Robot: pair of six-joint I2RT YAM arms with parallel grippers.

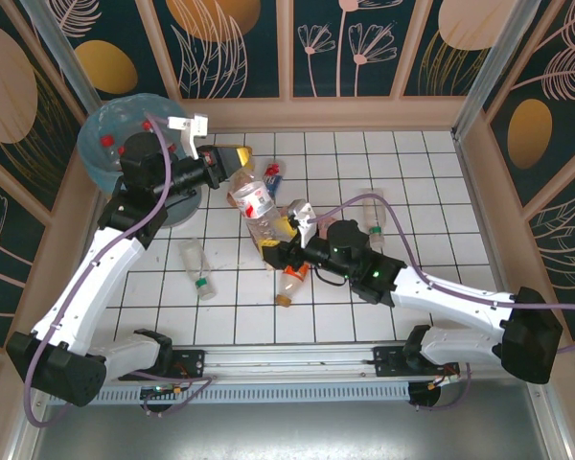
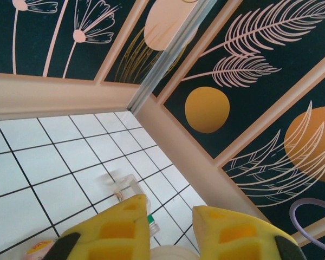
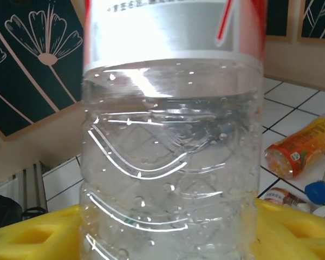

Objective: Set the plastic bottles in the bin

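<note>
**Top view, with both wrist views.** A white tiled tabletop [image 1: 422,182] carries everything.

(a) The bin [image 1: 89,165], round and lined with a pale blue bag, stands at the far left corner. Red caps [image 1: 106,141] show inside it.

(b) The left arm [image 1: 96,278] passes the bin's near side. The right arm [image 1: 441,297] reaches in from the right.

(c) The red-labelled bottle [image 1: 254,199] sits near the centre, between the two claws and outside the bin.

(d) Loose on the tiles lie:
- a green-capped bottle [image 1: 195,266], left of centre;
- a clear bottle [image 1: 374,218], to the right;
- an orange-labelled bottle [image 1: 292,281], just beside the right claw.

(e) The left claw [image 1: 240,165] is at the red-labelled bottle's far end. In its wrist view the yellow fingers [image 2: 124,227] stand slightly apart, with a pale rounded edge between them (cut off by the frame). Whether they grip cannot be told.

(f) The right claw [image 1: 276,238] flanks the same bottle [image 3: 173,162], with yellow fingers on both sides. Whether they hold it or stand loose cannot be told.
</note>
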